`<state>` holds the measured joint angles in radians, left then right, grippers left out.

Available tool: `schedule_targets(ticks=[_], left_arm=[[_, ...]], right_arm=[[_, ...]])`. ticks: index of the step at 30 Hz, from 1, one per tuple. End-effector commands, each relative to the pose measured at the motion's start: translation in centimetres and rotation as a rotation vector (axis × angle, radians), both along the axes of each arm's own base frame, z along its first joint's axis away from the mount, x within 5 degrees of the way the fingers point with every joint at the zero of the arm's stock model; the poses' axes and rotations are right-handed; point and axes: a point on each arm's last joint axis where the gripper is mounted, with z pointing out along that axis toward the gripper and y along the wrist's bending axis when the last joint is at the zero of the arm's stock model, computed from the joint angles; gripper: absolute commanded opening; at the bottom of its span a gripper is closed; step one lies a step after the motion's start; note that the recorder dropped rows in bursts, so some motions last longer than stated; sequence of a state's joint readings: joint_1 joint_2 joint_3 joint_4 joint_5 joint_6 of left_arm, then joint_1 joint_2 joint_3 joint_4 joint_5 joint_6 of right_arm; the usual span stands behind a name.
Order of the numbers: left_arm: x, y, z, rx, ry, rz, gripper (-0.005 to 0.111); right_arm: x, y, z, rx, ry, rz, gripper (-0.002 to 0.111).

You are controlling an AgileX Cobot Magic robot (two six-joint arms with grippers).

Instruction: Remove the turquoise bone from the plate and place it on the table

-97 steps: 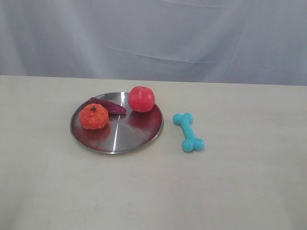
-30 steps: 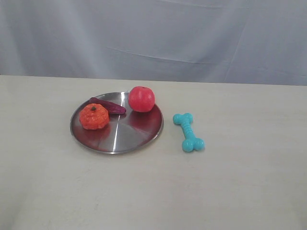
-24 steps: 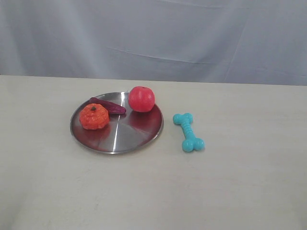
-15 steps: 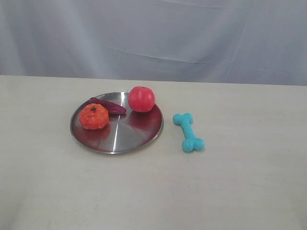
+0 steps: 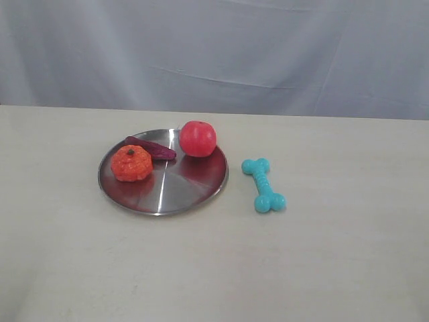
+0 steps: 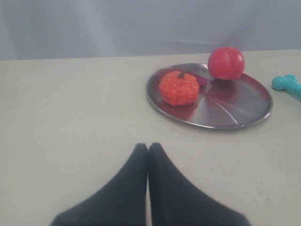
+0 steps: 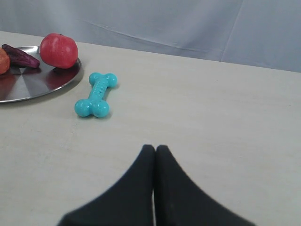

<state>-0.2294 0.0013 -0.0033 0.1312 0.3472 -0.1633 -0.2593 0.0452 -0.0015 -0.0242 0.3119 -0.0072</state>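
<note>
The turquoise bone [image 5: 263, 184] lies flat on the beige table [image 5: 322, 255], just right of the steel plate [image 5: 181, 189] and clear of its rim. It also shows in the right wrist view as the bone [image 7: 96, 95], and its end peeks in as the bone [image 6: 288, 84] in the left wrist view. Neither arm appears in the exterior view. My left gripper [image 6: 148, 147] is shut with nothing in it, well short of the plate [image 6: 235, 106]. Shut and empty too, my right gripper [image 7: 154, 148] is held back from the bone.
On the plate sit a red apple toy [image 5: 198, 138], an orange pumpkin toy [image 5: 131, 163] and a dark purple chilli-like toy [image 5: 153, 148]. A grey cloth backdrop [image 5: 214, 54] hangs behind the table's far edge.
</note>
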Motion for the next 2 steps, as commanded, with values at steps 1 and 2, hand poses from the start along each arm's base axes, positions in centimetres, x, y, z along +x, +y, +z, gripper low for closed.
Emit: schedule_targets(ticks=[1, 2], left_arm=[[0.00, -0.01, -0.10, -0.001, 0.001, -0.002, 0.000], [0.00, -0.01, -0.10, -0.001, 0.001, -0.002, 0.000]], right_arm=[[-0.05, -0.03, -0.02, -0.008, -0.002, -0.005, 0.000], [-0.05, -0.03, -0.02, -0.008, -0.002, -0.005, 0.000]])
